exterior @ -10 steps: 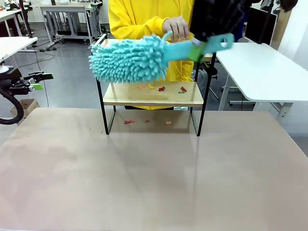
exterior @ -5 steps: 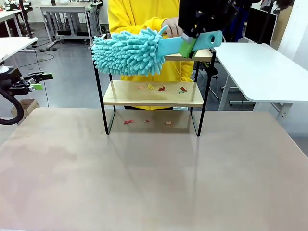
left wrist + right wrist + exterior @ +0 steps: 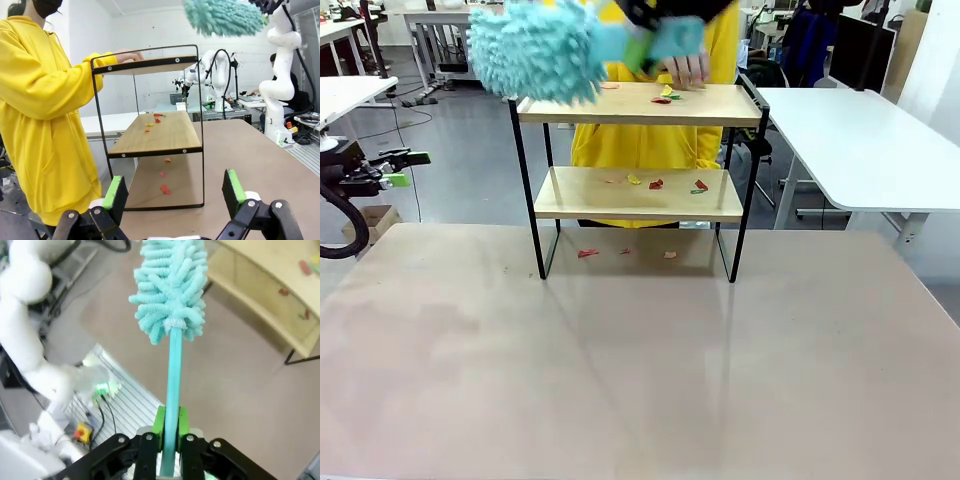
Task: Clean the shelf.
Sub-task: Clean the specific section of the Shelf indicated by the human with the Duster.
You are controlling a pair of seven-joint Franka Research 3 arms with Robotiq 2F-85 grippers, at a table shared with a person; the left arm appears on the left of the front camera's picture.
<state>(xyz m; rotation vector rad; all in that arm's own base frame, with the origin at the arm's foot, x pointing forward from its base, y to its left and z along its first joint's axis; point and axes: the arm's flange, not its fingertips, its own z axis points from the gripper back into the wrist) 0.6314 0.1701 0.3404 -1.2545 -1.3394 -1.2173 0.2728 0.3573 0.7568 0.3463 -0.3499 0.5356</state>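
Fingers of the right gripper (image 3: 170,421): green pads are pressing tight from both sides on the turquoise handle of a microfibre duster (image 3: 172,287), whose fluffy head is pointing away from the wrist. In the front view that head is hanging above the top-left corner of the shelf (image 3: 720,105); the left wrist view shows it raised clear of the top board. Fingers of the left gripper (image 3: 174,192): they are standing spread wide and gripping nothing, sitting off the left edge of the table (image 3: 640,380), well apart from the shelf. Shelf: it is standing upright at the far middle of the beige table, two light wooden boards in a thin black frame. Coloured scraps (image 3: 665,95): some are lying on the top board, more on the lower board, and a few on the table between the legs. Person's hand (image 3: 688,68): it is resting on the top board, right of its middle. Person: wearing a yellow hoodie and standing just behind the shelf.
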